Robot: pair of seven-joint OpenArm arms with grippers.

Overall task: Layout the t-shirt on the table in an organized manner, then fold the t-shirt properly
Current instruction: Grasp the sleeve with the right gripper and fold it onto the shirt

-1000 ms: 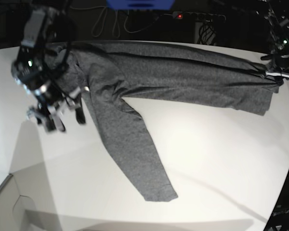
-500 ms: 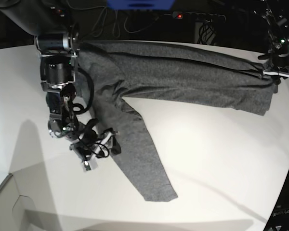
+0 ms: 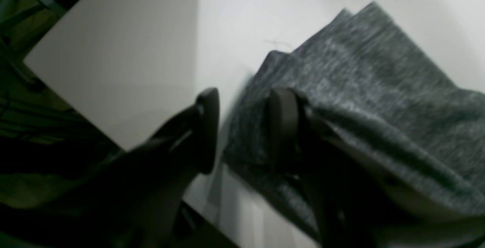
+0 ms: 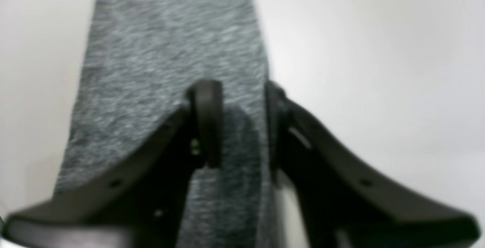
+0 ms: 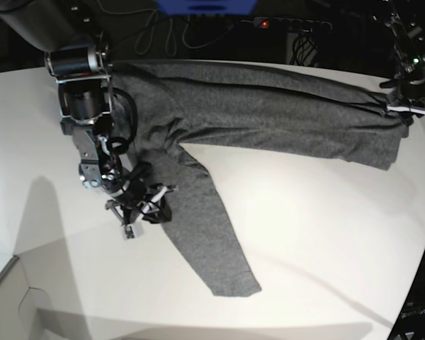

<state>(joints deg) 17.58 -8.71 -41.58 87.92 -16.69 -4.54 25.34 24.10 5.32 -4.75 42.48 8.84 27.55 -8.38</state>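
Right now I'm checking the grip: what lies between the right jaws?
In the right wrist view, the shirt's sleeve edge lies between the right gripper's jaws.

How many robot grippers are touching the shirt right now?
2. The right gripper straddles the edge of the shirt sleeve lying on the table; the left gripper is at the shirt's far end, cloth edge between its open jaws.
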